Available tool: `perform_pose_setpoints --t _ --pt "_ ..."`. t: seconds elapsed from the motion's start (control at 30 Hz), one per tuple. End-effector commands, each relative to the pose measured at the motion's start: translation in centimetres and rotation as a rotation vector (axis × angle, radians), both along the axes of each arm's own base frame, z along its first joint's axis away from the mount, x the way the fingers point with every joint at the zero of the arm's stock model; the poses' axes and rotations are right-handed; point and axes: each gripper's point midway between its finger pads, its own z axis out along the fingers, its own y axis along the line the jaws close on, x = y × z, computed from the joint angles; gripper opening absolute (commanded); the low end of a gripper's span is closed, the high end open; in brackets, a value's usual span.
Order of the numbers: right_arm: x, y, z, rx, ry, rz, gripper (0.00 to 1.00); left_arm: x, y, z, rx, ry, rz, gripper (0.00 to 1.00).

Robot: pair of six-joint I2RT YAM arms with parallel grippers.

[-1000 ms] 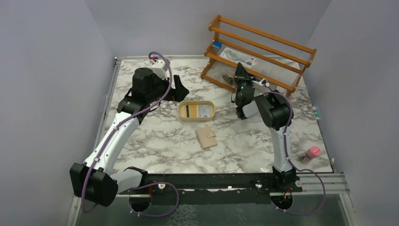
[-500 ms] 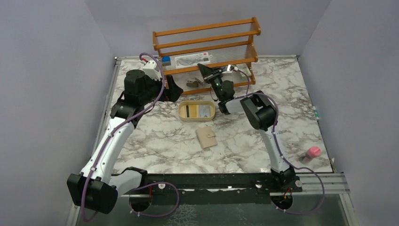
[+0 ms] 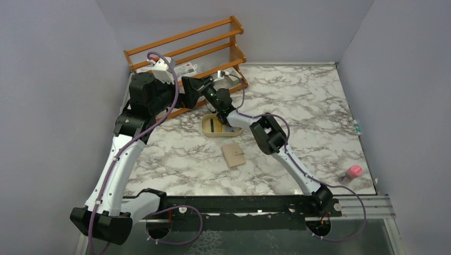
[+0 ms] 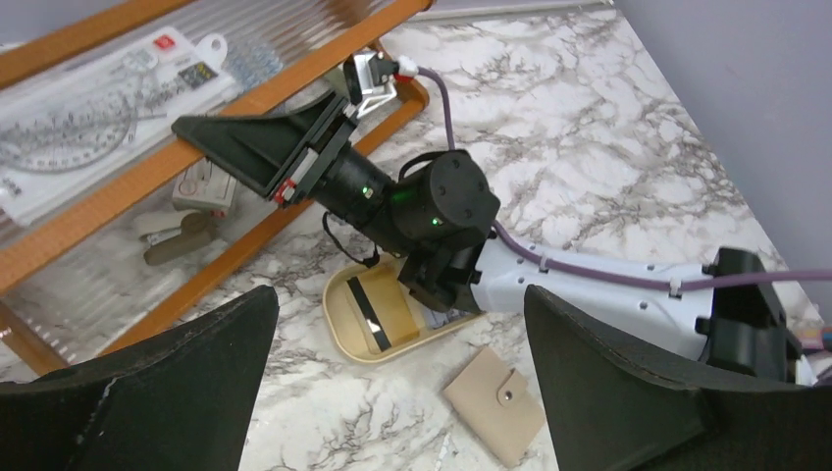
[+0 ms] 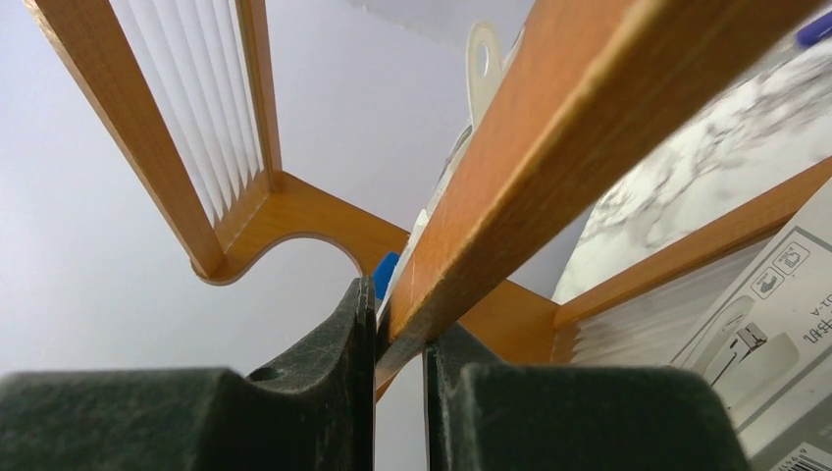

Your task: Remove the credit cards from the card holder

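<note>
Your right jaws pinch rail of wooden rack [image 5: 549, 147]; left jaws spread wide; card holder [image 3: 233, 155] shut on table [image 3: 319, 117]

The right jaws have dragged the wooden rack [image 5: 549, 147] far leftward

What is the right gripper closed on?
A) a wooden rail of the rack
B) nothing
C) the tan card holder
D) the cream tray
A: in the right wrist view the right gripper pinches an orange wooden rail between its fingers.
</note>
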Motion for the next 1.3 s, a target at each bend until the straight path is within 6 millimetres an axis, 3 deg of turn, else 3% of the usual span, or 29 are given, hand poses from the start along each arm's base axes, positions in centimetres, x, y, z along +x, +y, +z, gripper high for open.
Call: perform_pose_setpoints --t 0.0,0.27,0.53,0.57,0.6,0.63,0.67,0.7,0.87,1.03,1.17,1.27 --pt "-5.7 7.1 -1.3 -0.210 -0.152 0.226 0.01 0.4 2.2 2.7 0.044 -0.062 0.106 0.99" --pt "-9.2 9.6 -2.7 -0.229 -0.121 0.369 0.01 0.6 2.6 3.9 0.036 -0.086 0.136 0.99" --pt "-12.2 11.1 -3.4 -0.248 -0.089 0.484 0.01 1.1 3.9 1.4 0.034 -0.021 0.200 0.99" --pt "-12.3 11.0 -3.5 -0.250 -0.083 0.487 0.16 1.3 4.4 0.9 0.024 -0.005 0.225 0.99" --pt "-12.2 10.6 -3.7 -0.253 -0.080 0.477 0.39 1.4 4.9 0.5 0.016 0.010 0.253 0.99" --pt "-12.1 10.2 -3.3 -0.257 -0.083 0.459 0.75 1.5 5.5 0.0 0.009 0.025 0.287 0.99" --pt "-11.7 9.5 -3.3 -0.266 -0.078 0.438 0.97 1.6 6.2 -0.5 0.001 0.040 0.327 0.99" --pt "-11.3 8.8 -3.0 -0.265 -0.072 0.418 1.00 1.6 6.7 -1.0 -0.006 0.051 0.360 0.99" --pt "-8.7 2.8 0.5 -0.212 -0.071 0.340 1.00 1.3 7.4 -1.6 -0.095 0.045 0.435 0.99" --pt "-6.5 -4.6 3.4 -0.221 -0.090 0.213 1.00 1.4 6.9 -1.2 -0.352 0.024 0.499 0.99" --pt "-4.9 -10.0 8.0 -0.202 -0.149 0.122 1.00 1.9 6.0 -1.3 -0.618 -0.001 0.506 0.99" --pt "-4.4 -13.5 11.3 -0.182 -0.193 0.064 1.00 2.6 5.8 -3.5 -0.820 0.016 0.531 0.99"
